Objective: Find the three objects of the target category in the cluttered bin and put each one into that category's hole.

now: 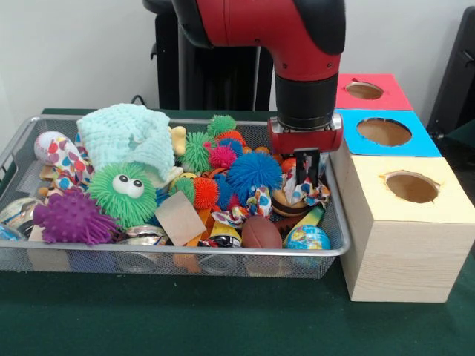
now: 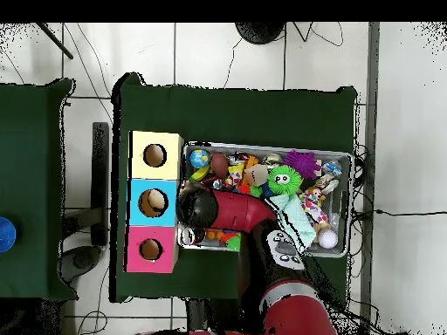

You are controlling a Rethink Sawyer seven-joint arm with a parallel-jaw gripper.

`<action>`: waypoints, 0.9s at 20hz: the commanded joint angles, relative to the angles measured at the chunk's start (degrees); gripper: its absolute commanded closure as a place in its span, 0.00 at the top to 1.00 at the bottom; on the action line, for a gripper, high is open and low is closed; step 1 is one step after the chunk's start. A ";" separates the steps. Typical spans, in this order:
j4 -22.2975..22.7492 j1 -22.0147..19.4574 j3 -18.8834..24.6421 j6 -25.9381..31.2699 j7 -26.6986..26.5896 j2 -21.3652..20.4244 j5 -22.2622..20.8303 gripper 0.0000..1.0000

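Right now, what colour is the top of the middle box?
Blue, clearest in the front view.

White plain wall (image 1: pixel 74 52) behind the end effector in the front view; a dark ribbed unit (image 1: pixel 215 74) stands against it. Dark green cloth table (image 2: pixel 236 109) under everything. Overhead view: white tiled floor (image 2: pixel 402 113) with dark grout lines, black cables (image 2: pixel 262 61) trailing across it beyond the table. Second green table (image 2: pixel 30 188) well apart to one side, blue object (image 2: pixel 5 234) at its edge. Even, flat light.
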 commanded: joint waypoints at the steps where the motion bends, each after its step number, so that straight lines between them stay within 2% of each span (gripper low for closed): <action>1: -1.28 3.71 -4.80 6.03 12.62 -4.39 2.21 0.00; 9: -1.05 6.89 -8.64 10.73 12.30 -10.12 2.51 0.00; 15: -4.11 8.88 -10.52 17.22 12.51 -12.15 3.14 0.00; 18: -5.90 9.58 -11.04 18.14 12.82 -12.79 3.38 0.00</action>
